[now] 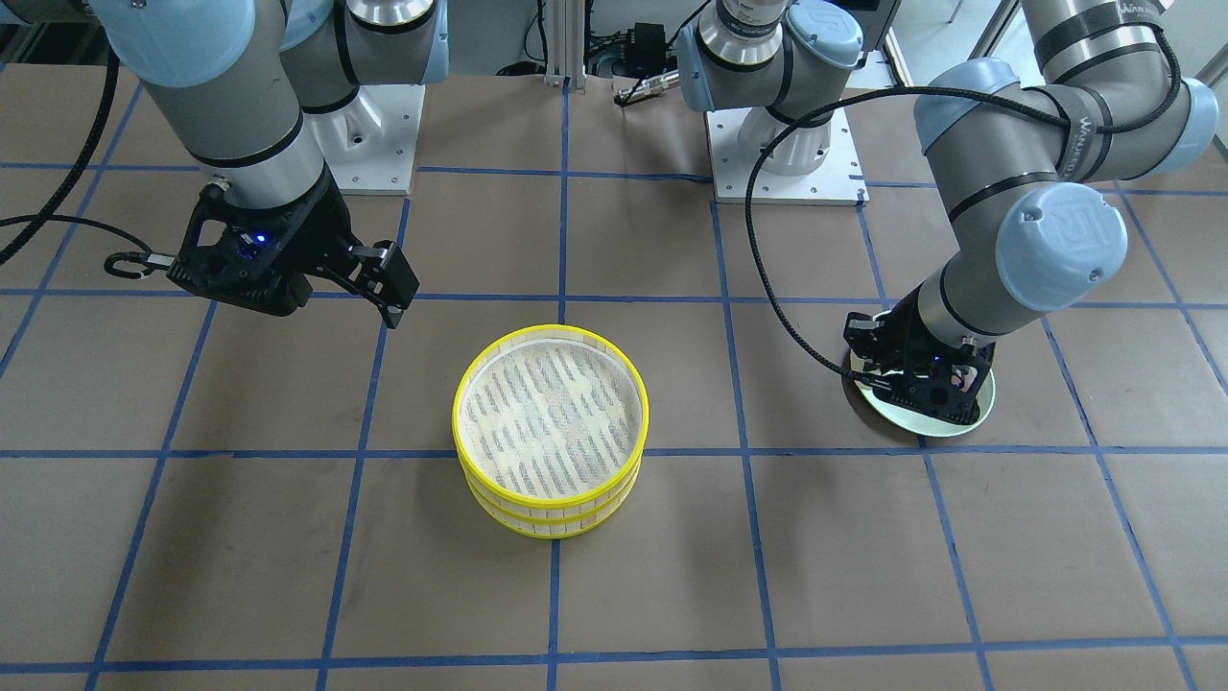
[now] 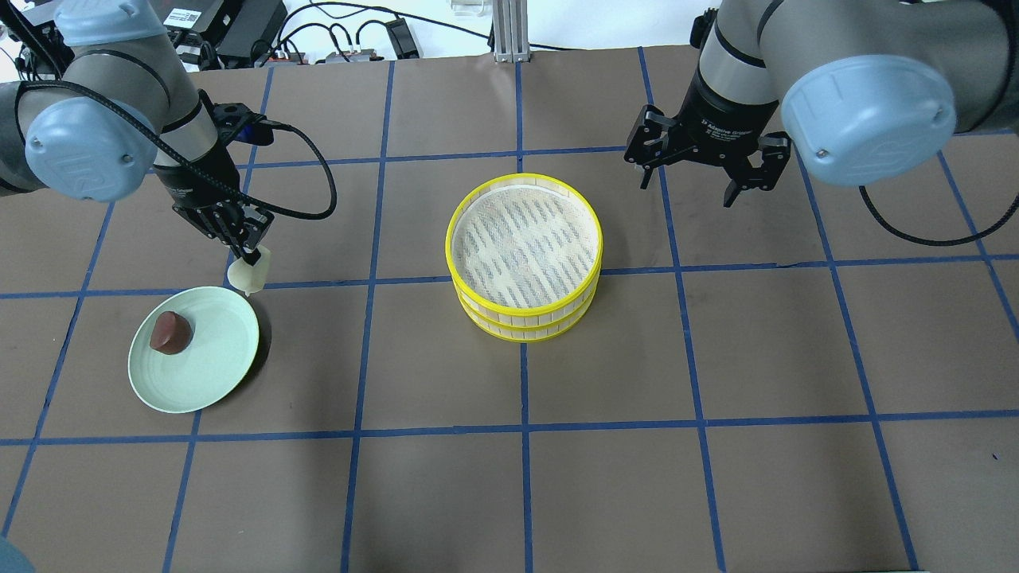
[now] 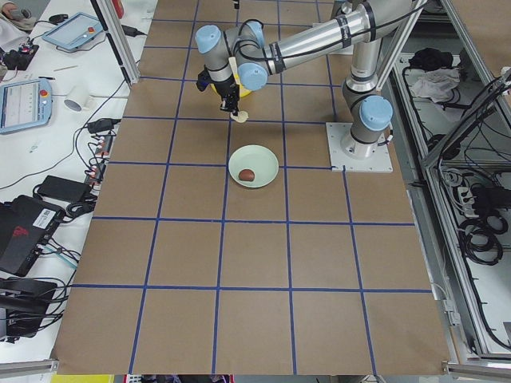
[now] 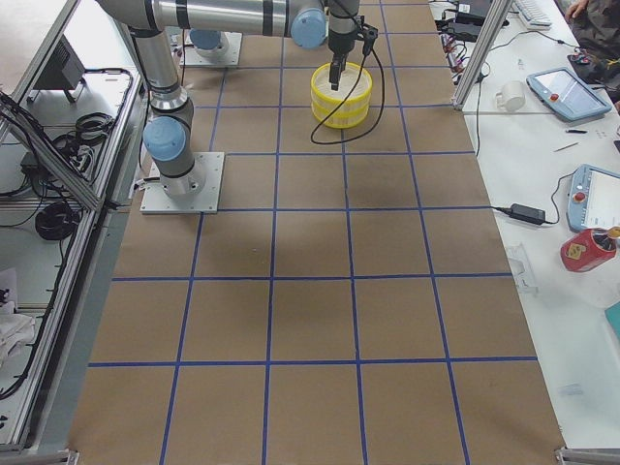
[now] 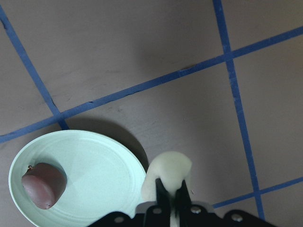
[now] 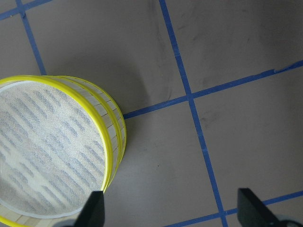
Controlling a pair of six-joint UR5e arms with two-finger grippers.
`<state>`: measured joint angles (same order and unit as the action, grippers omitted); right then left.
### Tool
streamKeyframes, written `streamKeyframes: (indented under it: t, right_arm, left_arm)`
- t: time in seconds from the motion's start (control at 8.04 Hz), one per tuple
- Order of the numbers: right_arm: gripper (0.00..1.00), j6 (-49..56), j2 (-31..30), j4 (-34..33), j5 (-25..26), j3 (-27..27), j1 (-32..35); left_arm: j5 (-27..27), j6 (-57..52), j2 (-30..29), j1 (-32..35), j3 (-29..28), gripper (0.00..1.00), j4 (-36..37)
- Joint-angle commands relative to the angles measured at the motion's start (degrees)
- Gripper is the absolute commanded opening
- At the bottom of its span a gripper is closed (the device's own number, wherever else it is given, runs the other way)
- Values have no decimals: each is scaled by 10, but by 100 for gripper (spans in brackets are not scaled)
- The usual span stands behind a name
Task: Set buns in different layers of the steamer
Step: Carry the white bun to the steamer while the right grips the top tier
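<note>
Cream bun (image 2: 248,276) pinched in L gripper (image 2: 251,259); arm cap (image 1: 1060,230) marked "UR".

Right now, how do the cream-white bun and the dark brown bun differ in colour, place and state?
Colour: the cream-white bun is pale, the dark brown bun chocolate-dark. Place: the dark brown bun lies on the pale green plate; the cream-white bun hangs beyond its rim, over the table. State: the left gripper is shut on the cream-white bun; nothing holds the dark brown bun. Both are small and rounded.
</note>
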<state>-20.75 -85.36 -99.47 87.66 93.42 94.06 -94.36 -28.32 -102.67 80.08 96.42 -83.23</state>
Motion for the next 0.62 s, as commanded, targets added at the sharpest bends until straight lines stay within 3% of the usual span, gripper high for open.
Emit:
streamKeyframes:
  t: [0.0,0.12,0.5]
  right_arm:
    - [100,-1,54,-46,-10,10,2]
    - [100,-9,95,-103,-25,20,18]
    - [100,-46,143,-162,-19,29,52]
  left_arm:
    - [10,11,2,13,-1,0,0]
    - [8,11,6,16,-1,0,0]
    - [11,18,11,25,0,0,-3]
